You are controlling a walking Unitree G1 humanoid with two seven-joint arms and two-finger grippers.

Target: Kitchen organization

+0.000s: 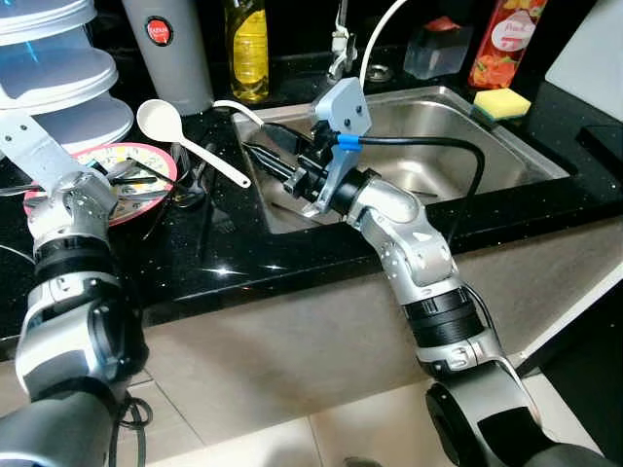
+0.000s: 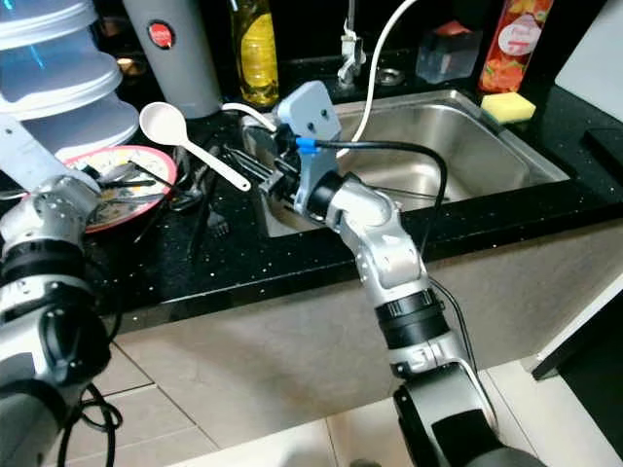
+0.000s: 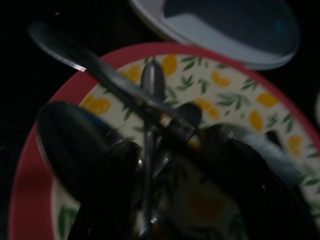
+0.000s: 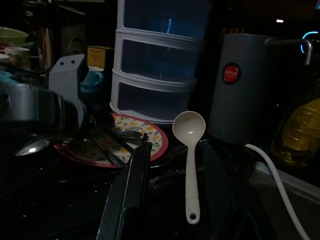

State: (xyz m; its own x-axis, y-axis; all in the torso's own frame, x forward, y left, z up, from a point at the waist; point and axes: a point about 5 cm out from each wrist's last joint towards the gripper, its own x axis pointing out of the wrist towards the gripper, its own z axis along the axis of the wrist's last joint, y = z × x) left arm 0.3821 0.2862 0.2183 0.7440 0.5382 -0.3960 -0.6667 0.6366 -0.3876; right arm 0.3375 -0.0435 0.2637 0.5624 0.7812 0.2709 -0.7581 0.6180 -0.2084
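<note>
Cutlery (image 3: 150, 100) crowds the plate (image 1: 156, 161) under the spread left gripper (image 3: 180, 200); right gripper (image 4: 172, 192), seemingly spread, faces a ladle (image 4: 190, 150).

A black speckled counter (image 1: 292, 258) is shown with an inset steel sink (image 1: 506, 146) — beige cabinet front (image 1: 292, 350) below, pale tiled floor (image 1: 253, 443) beneath, dim lighting.

Both eye views look down on counter and sink (image 1: 458, 136); wrist views sit close, sharing the plate (image 3: 40, 150).
</note>
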